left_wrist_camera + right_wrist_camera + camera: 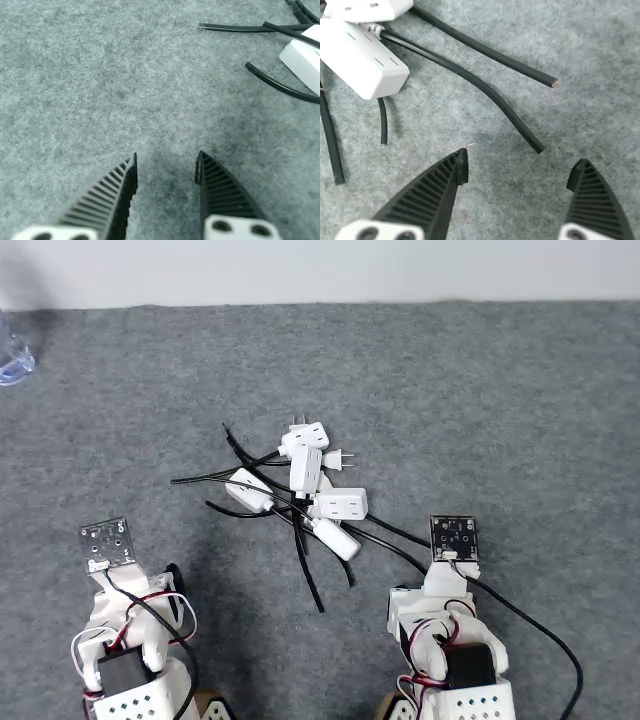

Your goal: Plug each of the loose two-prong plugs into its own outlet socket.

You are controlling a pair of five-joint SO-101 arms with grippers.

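Item: grey felt-like surface [520, 390] carrying one tangled heap of white fittings and black cords [308, 570] at its centre, seen from the high view. The heap lay toward 11 o'clock from the right arm and toward 1 o'clock from the left arm. Contents: one two-prong plug [336, 457] at the heap's 2 o'clock edge with prongs pointing to 3 o'clock. A second plug [305, 434] lay at 12 o'clock with prongs pointing away from the arms. A socket block [338, 503] sat at 4 o'clock, and further white bodies touched or overlapped one another. None appeared mated. Left tool [165, 162]: jaws moderately apart, empty, over bare felt, the cords well off to one side. Right tool [520, 165]: jaws spread wide, empty, just short of a cut cord end [540, 147], with the nearest socket block [362, 62] beyond it. Hazards, as judged: the crossed cords would likely drag neighbouring pieces when any one was lifted. The light blocks could skid on the felt under insertion force unless the other tool braced them. Slender prongs could miss the slots if gripped askew. A jaw might close on cord rather than plug body.
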